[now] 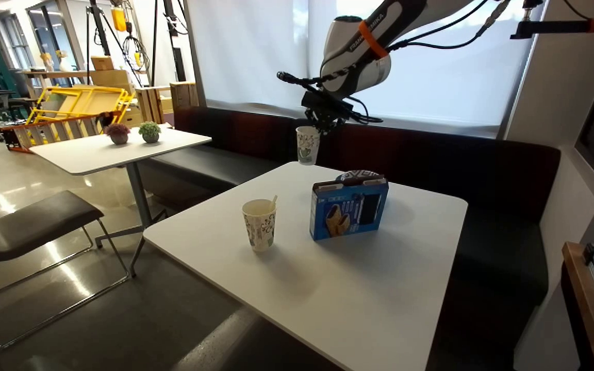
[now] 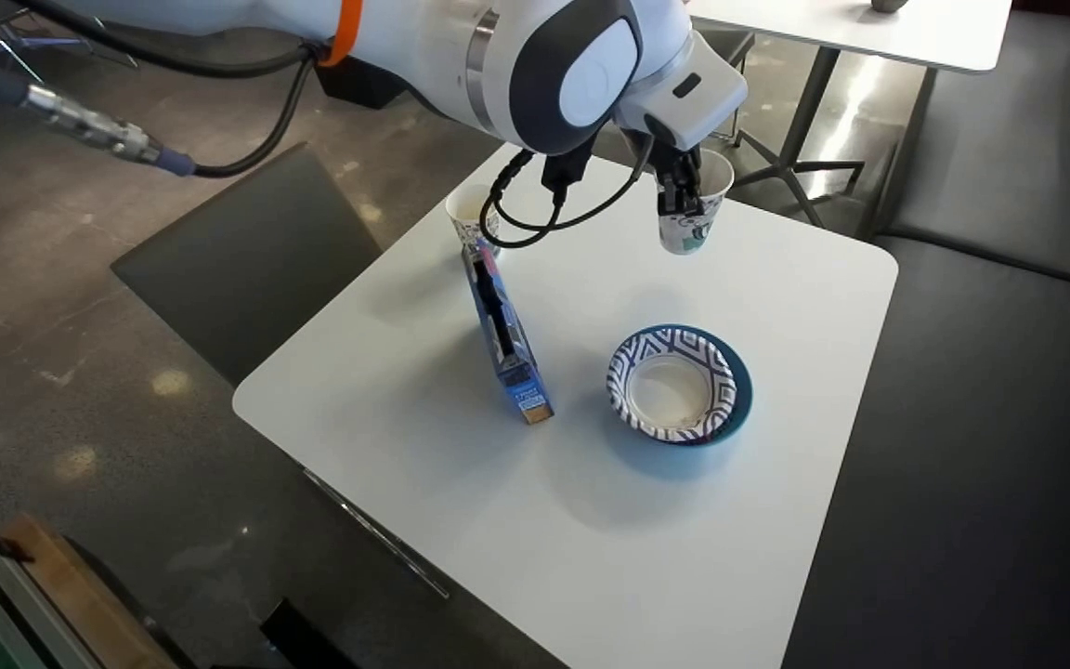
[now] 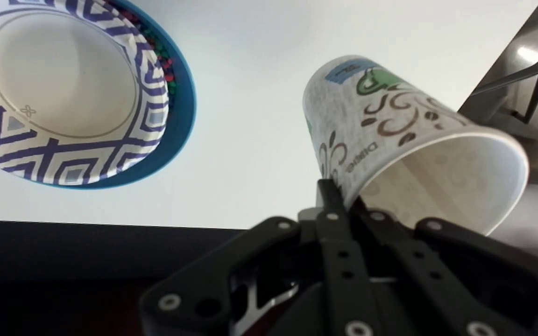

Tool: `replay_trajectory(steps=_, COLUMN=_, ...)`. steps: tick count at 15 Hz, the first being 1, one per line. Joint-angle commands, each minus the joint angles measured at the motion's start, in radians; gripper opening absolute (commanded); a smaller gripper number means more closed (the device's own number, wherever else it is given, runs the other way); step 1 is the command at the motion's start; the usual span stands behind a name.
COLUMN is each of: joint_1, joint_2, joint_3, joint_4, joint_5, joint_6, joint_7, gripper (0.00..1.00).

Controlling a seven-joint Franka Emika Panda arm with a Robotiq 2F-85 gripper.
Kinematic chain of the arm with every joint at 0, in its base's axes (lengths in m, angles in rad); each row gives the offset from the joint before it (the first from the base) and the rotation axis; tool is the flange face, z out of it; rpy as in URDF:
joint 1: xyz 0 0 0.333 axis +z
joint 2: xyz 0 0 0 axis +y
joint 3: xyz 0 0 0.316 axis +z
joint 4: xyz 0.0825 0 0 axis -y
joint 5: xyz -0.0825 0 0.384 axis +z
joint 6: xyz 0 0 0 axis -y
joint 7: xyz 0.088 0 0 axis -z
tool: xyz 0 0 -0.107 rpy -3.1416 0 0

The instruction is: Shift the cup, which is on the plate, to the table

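Observation:
The cup (image 1: 307, 147) is a whitish paper cup with brown swirls and a green and blue mark. It also shows in an exterior view (image 2: 686, 234) and in the wrist view (image 3: 367, 107). My gripper (image 3: 343, 198) is shut on its wall at the rim, one finger outside and one inside. The gripper also shows in both exterior views (image 1: 319, 129) (image 2: 679, 197). The cup hangs nearly upright in the air above the white table (image 2: 591, 557). The patterned paper plate (image 2: 672, 395), bowl-like and empty, sits in a blue bowl (image 2: 745, 395); it also shows in the wrist view (image 3: 63, 79).
A blue box (image 1: 348, 211) stands upright on the table. A cream patterned cup (image 1: 260, 226) with a stick in it stands beside the box. A dark bench (image 2: 990, 446) runs along one table side. A smaller table with plants (image 1: 121, 149) stands farther off.

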Motion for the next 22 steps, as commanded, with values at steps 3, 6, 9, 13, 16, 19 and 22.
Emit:
replay_trajectory(steps=3, joint_1=-0.038, joint_2=0.152, joint_3=-0.014, joint_4=0.169, joint_5=0.017, joint_6=-0.068, joint_7=0.09, gripper=0.01)
replay_trajectory(steps=6, joint_1=-0.058, joint_2=0.222, joint_3=-0.007, joint_4=0.232, joint_5=0.023, joint_6=-0.072, joint_7=0.12, gripper=0.01)
replay_trajectory(steps=9, joint_1=-0.065, joint_2=0.279, joint_3=-0.006, joint_4=0.287, joint_5=0.02, joint_6=-0.065, joint_7=0.142, gripper=0.01)
replay_trajectory(steps=13, joint_1=-0.073, joint_2=0.339, joint_3=-0.007, joint_4=0.35, joint_5=0.016, joint_6=-0.068, joint_7=0.157, gripper=0.01)
replay_trajectory(steps=16, joint_1=-0.078, joint_2=0.368, joint_3=-0.008, joint_4=0.382, joint_5=0.013, joint_6=-0.08, joint_7=0.155, gripper=0.01)
replay_trajectory(steps=19, joint_1=-0.08, joint_2=0.371, joint_3=-0.011, joint_4=0.393, joint_5=0.008, joint_6=-0.118, joint_7=0.15, gripper=0.29)
replay_trajectory(steps=22, joint_1=-0.075, joint_2=0.331, joint_3=-0.015, joint_4=0.379, joint_5=-0.007, joint_6=-0.182, joint_7=0.135, gripper=0.51)
